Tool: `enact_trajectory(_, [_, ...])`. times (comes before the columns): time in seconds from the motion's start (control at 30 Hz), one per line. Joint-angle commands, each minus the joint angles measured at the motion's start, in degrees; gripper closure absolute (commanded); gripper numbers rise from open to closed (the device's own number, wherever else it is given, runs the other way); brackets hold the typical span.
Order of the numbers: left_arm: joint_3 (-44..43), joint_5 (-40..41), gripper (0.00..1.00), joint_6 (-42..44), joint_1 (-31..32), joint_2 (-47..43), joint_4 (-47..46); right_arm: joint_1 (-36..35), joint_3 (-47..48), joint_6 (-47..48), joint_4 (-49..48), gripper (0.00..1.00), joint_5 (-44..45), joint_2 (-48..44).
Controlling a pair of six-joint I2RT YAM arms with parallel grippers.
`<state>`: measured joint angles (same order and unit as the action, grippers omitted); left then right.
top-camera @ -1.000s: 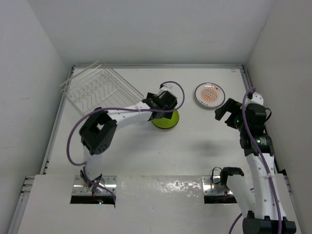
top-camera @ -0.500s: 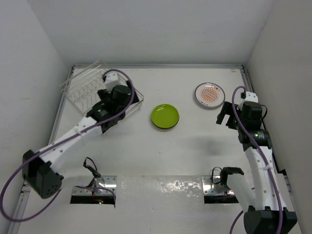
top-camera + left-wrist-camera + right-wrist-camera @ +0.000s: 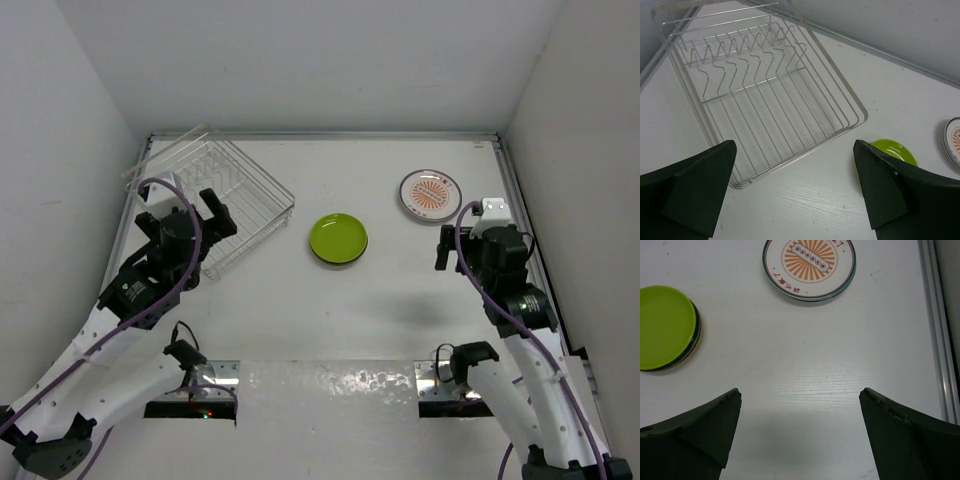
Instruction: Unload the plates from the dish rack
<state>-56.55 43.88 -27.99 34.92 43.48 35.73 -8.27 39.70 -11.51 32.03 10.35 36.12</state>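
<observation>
Left fingers [image 3: 695, 195] retreated — from lime plate [image 3: 339, 238] past rack [image 3: 228, 190].

From the left wrist, the sunburst plate [image 3: 952, 144], right of the lime green plate [image 3: 891, 149], is cut by the frame edge, and my left gripper [image 3: 794, 165] hides the lime green plate's near side. How many plates lie beneath it I can't tell.

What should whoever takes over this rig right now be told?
Left gripper: open, empty, above the near edge of the dish rack.
Right gripper: open, empty, hanging short of the plates.
Lime green plate: flat, right of the rack, seemingly atop others.
Sunburst plate: flat, far right.
Done: no plate stands in the rack.
Left: apparently nothing to unload.
</observation>
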Motion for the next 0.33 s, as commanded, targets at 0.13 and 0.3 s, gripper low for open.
enact_trajectory(0.13, [4.52, 3.05, 0.0, 4.87, 0.07, -1.38, 1.8, -0.87, -0.68, 0.96, -1.53, 0.01, 3.71, -0.09])
enact_trajectory(0.3, [5.66, 4.73, 0.0, 3.65, 0.06, -3.4, 2.16, -0.78, -0.94, 0.61, -1.88, 0.01, 3.8, 0.27])
